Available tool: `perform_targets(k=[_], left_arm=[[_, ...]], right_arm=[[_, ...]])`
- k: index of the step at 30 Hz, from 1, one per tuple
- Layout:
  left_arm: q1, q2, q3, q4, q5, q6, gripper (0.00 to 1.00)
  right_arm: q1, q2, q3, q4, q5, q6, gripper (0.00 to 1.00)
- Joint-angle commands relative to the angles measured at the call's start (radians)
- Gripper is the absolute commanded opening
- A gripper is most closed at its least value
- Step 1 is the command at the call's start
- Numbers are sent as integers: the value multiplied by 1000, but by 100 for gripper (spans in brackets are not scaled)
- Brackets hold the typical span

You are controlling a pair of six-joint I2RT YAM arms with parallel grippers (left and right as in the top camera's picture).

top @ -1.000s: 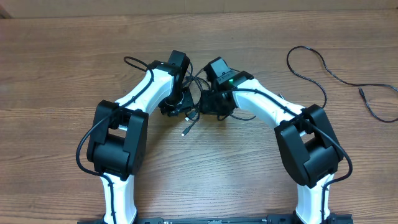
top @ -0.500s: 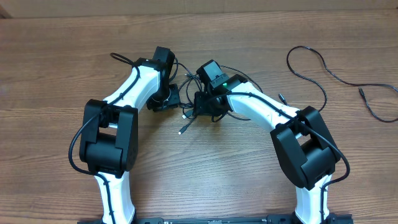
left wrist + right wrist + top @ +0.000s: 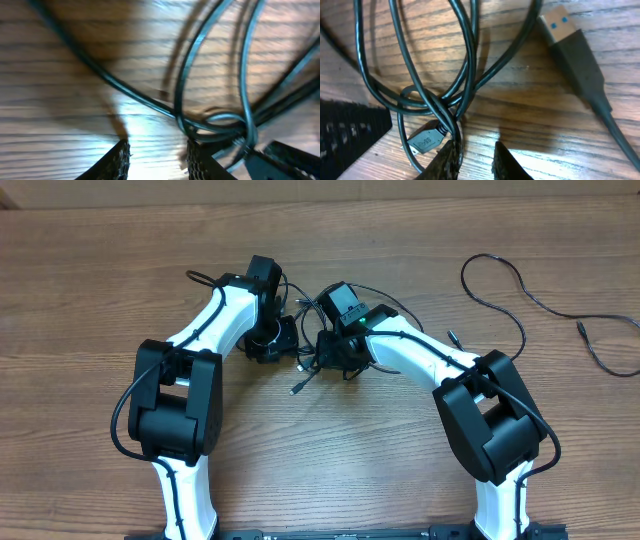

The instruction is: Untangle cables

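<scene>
Cables (image 3: 300,383): knot mostly covered from overhead, strands too thin to separate. Loose cable (image 3: 530,292) cut off at 3 o'clock. Left wrist view blurred; left gripper (image 3: 159,157) shows tips only, 6 o'clock. USB plug (image 3: 570,45) cord cut at 4 o'clock. Right gripper (image 3: 474,160) pinch on cord unclear.

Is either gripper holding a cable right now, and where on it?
Neither, as far as shows: left gripper is open beside the knot of cables; right gripper shows an empty gap, one strand against a fingertip.
</scene>
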Motion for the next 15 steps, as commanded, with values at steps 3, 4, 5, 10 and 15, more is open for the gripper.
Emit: perform_targets(k=[3,4,5,10,15], left_arm=[[-7,5,-10,-11,77,26,40],[-7,5,-10,-11,83,26,40],[-7,5,-10,-10,89,26,41],[-7,5,-10,-6,93,21,44],[-8,5,-10,-6,137,15,44]], right_arm=[[1,28,-13,-11,50,27,19],[1,29,-13,-18,55,35,18],[1,29,-12,-27,56,38,18],[-9,29,29,-126,78,14,13],[-6,56,29,-109,80,-7,13]])
